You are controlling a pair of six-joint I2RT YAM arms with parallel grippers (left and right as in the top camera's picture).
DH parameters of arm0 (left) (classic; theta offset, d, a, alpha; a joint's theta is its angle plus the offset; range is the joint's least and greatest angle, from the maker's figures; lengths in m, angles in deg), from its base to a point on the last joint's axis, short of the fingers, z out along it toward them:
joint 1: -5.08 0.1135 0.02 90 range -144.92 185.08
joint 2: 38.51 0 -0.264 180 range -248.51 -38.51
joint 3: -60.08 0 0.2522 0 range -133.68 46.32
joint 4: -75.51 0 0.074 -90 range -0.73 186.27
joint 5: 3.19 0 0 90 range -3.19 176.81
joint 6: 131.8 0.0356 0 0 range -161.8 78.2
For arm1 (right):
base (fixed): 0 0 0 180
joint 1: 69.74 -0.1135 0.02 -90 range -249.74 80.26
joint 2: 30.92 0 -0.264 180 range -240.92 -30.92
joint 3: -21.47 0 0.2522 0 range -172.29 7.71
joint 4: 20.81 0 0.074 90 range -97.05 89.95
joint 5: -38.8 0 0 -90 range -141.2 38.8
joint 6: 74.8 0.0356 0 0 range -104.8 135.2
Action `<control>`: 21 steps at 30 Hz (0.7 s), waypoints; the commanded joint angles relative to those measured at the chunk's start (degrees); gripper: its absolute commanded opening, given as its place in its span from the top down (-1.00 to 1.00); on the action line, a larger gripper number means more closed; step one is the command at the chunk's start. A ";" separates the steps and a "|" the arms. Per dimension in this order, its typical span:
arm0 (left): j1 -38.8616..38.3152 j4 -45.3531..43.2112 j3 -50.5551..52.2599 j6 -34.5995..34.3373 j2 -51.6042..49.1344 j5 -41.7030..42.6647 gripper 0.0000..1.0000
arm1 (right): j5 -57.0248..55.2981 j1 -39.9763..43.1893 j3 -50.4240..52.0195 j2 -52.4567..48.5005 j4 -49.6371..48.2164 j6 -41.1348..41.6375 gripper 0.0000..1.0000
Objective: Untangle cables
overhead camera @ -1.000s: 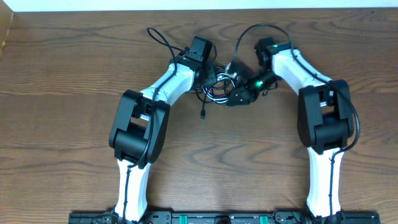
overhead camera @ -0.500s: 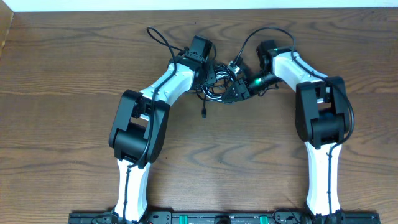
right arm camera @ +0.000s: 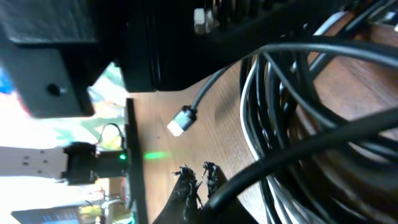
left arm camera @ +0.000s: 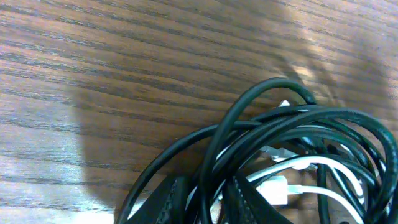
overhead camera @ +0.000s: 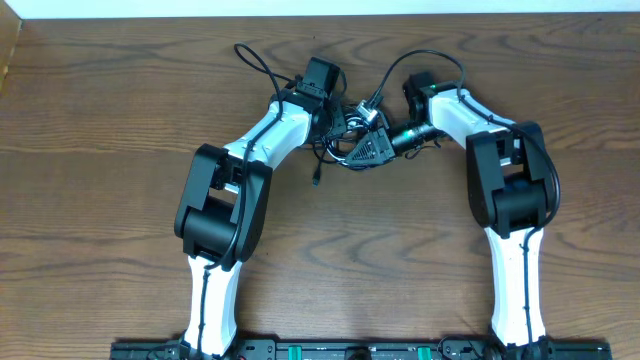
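The cables lie as a tangled bundle at the table's far middle, between both grippers. One loose black end trails toward me. In the left wrist view black loops and a white cable with its plug fill the lower right. My left gripper is part open over black strands that pass between its fingers. My right gripper is shut at the bundle's right edge, its tips together with nothing seen between them. A black strand runs against its right finger. A plug end hangs just beyond.
Thicker black arm wires loop up behind each wrist, one on the left and one on the right. The wooden table ends at a white back edge. The arms' base rail runs along the front.
My right gripper has moved left into the bundle and shut. The bundle and its loose end have shifted slightly left. The left gripper has stayed part open.
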 commanded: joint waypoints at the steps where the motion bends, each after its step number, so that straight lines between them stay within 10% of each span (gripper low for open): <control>1: 0.37 1.42 1.42 -0.26 -2.32 -1.64 0.46 | 7.67 1.38 0.37 -0.83 1.81 -0.33 0.98; 21: 0.37 1.18 1.42 -0.26 -2.32 -1.64 0.45 | 15.08 5.11 0.13 16.28 8.83 -5.88 0.97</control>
